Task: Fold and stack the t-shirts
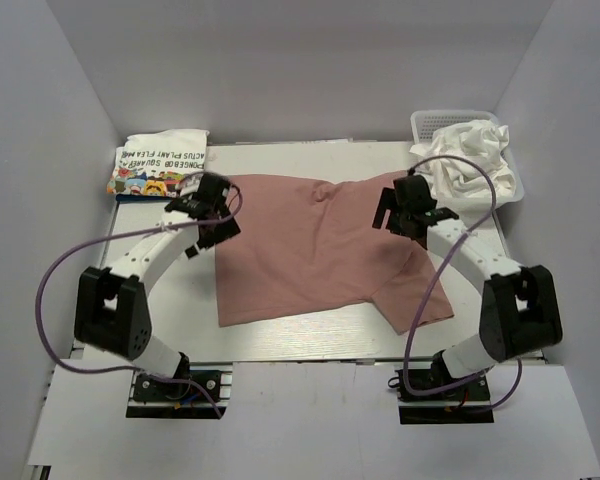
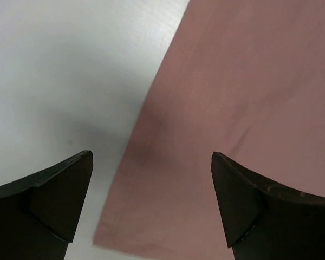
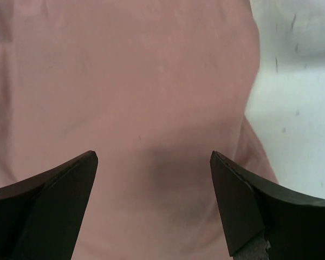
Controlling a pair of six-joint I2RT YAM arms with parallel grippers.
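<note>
A dusty pink t-shirt (image 1: pixel 310 250) lies spread flat on the table, one sleeve pointing to the near right. My left gripper (image 1: pixel 212 210) hovers open and empty over the shirt's left edge; in the left wrist view the pink cloth (image 2: pixel 233 108) and its corner show between the fingers. My right gripper (image 1: pixel 405 212) hovers open and empty over the shirt's right part, above the pink cloth (image 3: pixel 135 92). A folded white t-shirt with colourful cartoons and black lettering (image 1: pixel 158 163) lies at the far left. Crumpled white t-shirts (image 1: pixel 468 155) fill the basket.
A white mesh basket (image 1: pixel 517 178) stands at the far right corner. Grey walls enclose the table (image 1: pixel 310 335) on three sides. Purple cables loop beside both arms.
</note>
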